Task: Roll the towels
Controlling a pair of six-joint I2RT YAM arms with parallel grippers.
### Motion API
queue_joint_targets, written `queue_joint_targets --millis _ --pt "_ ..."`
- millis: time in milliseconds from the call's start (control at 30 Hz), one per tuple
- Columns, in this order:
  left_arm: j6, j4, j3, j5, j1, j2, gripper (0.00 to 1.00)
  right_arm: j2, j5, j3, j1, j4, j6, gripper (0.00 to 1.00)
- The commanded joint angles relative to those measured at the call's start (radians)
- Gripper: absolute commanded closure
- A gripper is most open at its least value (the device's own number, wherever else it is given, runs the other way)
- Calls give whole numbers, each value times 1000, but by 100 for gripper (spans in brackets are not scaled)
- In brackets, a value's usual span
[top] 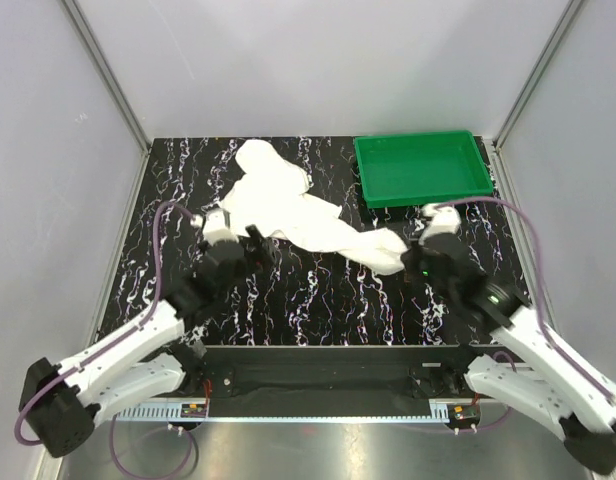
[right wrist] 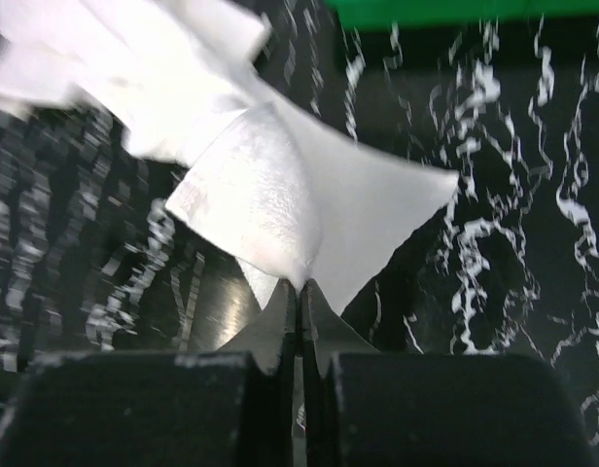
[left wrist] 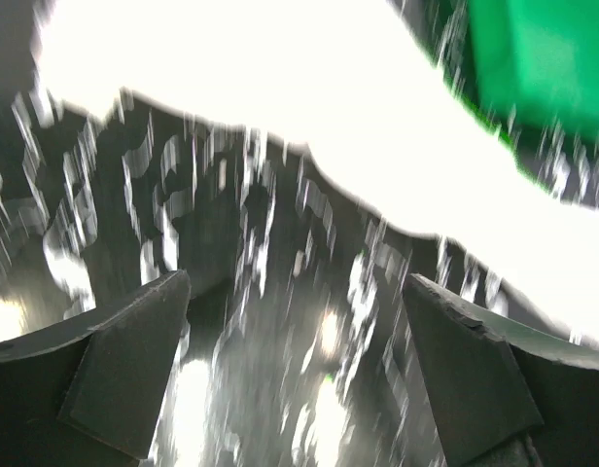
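Between clamped right fingers [right wrist: 324,336], towel [right wrist: 280,195] corner.

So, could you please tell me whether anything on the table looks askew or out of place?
The towels look untidy: they lie bunched and twisted in a heap slanting across the table, nowhere flat or rolled. The right gripper, jaws shut, pinches one loose corner. The tray sits square, and nothing looks spilled or damaged.
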Motion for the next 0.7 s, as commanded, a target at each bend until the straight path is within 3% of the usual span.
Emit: queue_joint_targets --millis 0,67,167,300,333,467,567,667 --pt "189 68 235 -28 114 132 1 -157 49 42 3 65 -13 100" --pt "224 83 343 27 224 302 1 -170 82 78 5 68 -2 100" --pt "272 61 637 95 322 592 1 -112 63 137 3 81 13 100" --pt "333 -81 1065 159 390 971 1 -37 -23 172 5 39 26 100" --pt "343 -113 1244 175 399 1110 1 -36 -39 168 5 39 32 100" --pt "364 -303 1631 201 436 1422 1 -78 -60 94 5 48 56 100" --pt "335 -385 1780 230 461 1571 1 -92 -57 80 5 29 55 100" --pt "308 -384 1723 226 476 1581 1 -92 -40 86 5 7 38 100"
